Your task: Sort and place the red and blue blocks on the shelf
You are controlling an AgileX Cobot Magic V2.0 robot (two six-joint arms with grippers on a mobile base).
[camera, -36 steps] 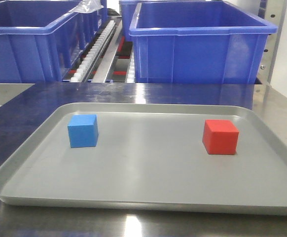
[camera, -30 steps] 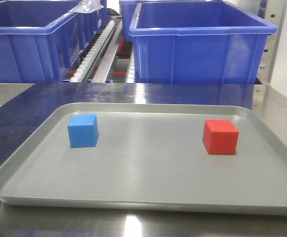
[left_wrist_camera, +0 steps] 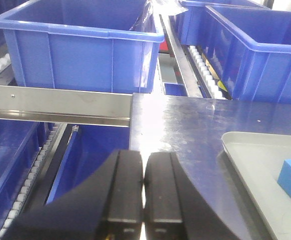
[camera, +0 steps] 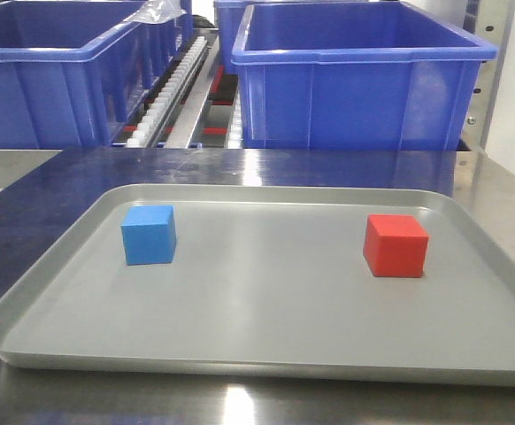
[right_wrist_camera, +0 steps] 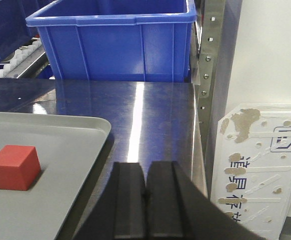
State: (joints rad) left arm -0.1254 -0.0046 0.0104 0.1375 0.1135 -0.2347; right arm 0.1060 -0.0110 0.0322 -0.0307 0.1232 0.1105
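Left claw (left_wrist_camera: 144,156), right claw (right_wrist_camera: 145,166): both closed

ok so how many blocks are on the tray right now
2. The blue block sits on the left part of the grey tray and the red block on the right part, well apart. More could be hidden inside the blue bins behind.

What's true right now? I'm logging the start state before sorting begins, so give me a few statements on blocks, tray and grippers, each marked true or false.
1. The blue block and red block both rest on the grey tray. True.
2. The red block is stacked on the blue block. False: they sit apart.
3. The left gripper is shut and empty. True.
4. The right gripper clamps the red block. False: it is shut on nothing; the block lies apart on the tray.
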